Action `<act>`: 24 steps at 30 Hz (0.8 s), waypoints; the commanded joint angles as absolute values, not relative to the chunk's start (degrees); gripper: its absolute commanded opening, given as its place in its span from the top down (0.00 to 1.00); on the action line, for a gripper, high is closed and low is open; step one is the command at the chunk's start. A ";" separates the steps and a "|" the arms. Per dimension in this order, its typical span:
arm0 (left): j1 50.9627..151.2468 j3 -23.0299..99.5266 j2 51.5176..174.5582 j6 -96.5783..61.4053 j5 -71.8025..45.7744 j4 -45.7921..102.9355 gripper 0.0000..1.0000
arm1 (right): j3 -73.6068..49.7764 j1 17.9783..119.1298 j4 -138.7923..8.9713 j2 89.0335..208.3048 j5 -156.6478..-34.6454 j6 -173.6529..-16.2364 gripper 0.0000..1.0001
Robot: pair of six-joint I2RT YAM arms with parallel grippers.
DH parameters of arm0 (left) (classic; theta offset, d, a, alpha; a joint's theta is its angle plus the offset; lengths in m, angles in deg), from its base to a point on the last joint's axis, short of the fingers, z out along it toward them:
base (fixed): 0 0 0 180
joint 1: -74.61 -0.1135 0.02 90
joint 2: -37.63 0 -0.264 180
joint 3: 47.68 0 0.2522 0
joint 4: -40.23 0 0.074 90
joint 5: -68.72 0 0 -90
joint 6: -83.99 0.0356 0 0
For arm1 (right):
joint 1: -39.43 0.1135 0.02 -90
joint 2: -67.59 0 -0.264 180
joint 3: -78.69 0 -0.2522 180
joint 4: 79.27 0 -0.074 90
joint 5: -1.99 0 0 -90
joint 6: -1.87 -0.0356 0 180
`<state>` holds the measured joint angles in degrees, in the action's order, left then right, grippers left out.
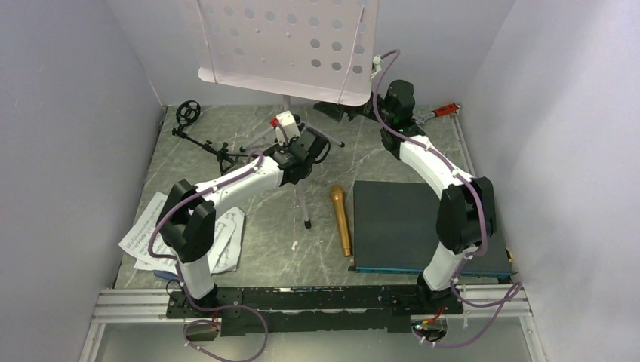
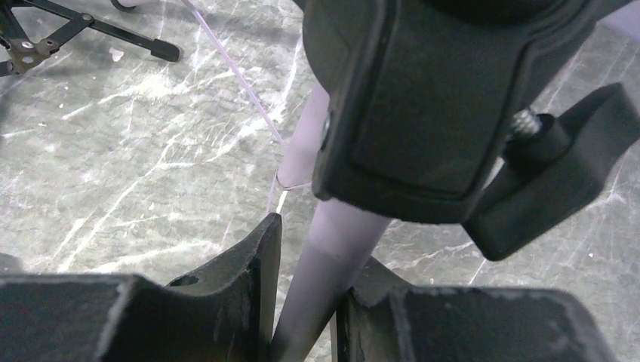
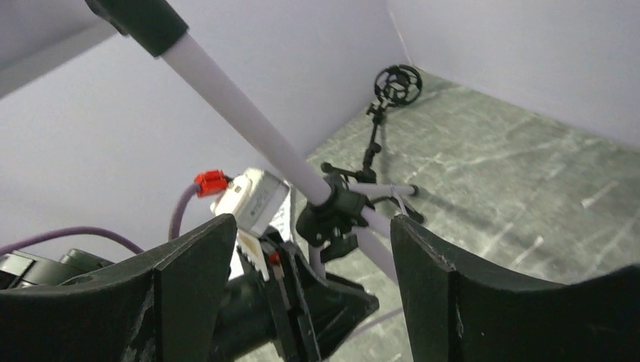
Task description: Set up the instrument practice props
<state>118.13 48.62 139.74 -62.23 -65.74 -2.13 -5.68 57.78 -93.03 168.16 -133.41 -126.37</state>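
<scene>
The pale perforated music stand [image 1: 287, 45] stands at the back on its silver tripod. My left gripper [image 1: 306, 147] is shut on one of the tripod's silver legs [image 2: 324, 249], just below its black clamp collar [image 2: 407, 113]. My right gripper [image 1: 340, 113] is open and empty behind the stand, its jaws wide apart [image 3: 313, 226] beside the pole [image 3: 241, 113]. The gold microphone [image 1: 341, 220] lies on the table. The small black mic stand [image 1: 204, 139] lies on its side at the back left, ring mount [image 3: 398, 83] toward the corner. White sheet-music pages [image 1: 143, 234] lie at the near left.
A dark flat board [image 1: 407, 226] covers the near right of the table. A red-handled wrench [image 1: 445, 109] lies at the back right. Pale walls close in the back and both sides. One tripod leg [image 1: 304, 211] reaches toward the table's middle.
</scene>
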 commanded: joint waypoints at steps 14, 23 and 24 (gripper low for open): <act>116.83 57.65 148.84 -75.43 -60.48 -9.83 0.97 | -33.09 54.19 -78.94 148.03 -120.34 -111.89 0.17; 116.86 62.78 153.42 -69.38 -55.15 -7.61 0.97 | -46.57 56.06 -87.21 146.03 -125.05 -111.85 0.17; 116.88 63.02 153.58 -69.07 -54.94 -7.61 0.97 | -47.52 56.30 -88.45 146.33 -125.50 -112.07 0.17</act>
